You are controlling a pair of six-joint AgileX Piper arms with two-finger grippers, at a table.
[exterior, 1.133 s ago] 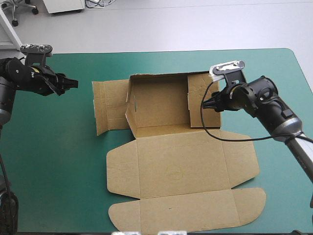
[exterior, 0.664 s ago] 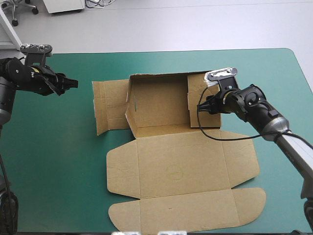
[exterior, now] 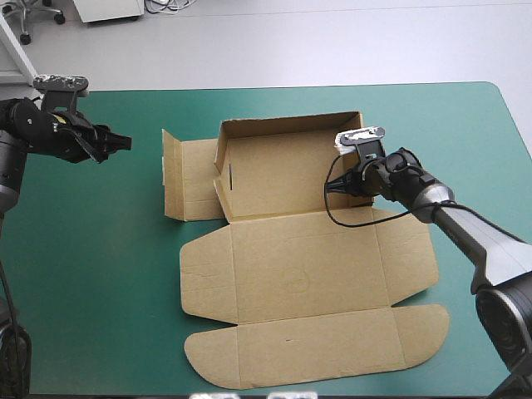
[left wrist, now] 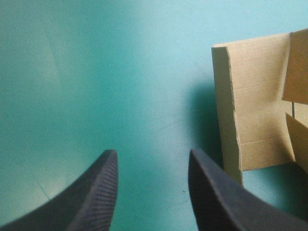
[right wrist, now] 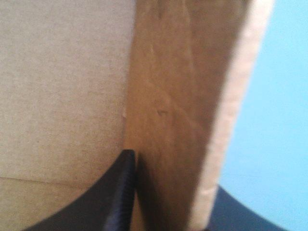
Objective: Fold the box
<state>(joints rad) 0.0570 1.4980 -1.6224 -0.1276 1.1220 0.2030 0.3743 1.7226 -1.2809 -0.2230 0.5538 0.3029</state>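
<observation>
The right pincer (exterior: 332,186) has pushed inward, standing a side wall of the brown cardboard box (exterior: 291,283) upright — between its closing fingers. The left pincer (exterior: 123,143) hovers aside, spread.

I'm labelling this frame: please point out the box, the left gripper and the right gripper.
box (exterior: 303,266): high view, on its flat middle panel.
left gripper (left wrist: 152,154): left wrist view, midway between its open fingertips.
right gripper (exterior: 332,186): high view, at its fingertips on the box's right wall.

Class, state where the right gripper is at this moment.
In the high view the right gripper sits right of centre, closing on the right wall of the box.
</observation>
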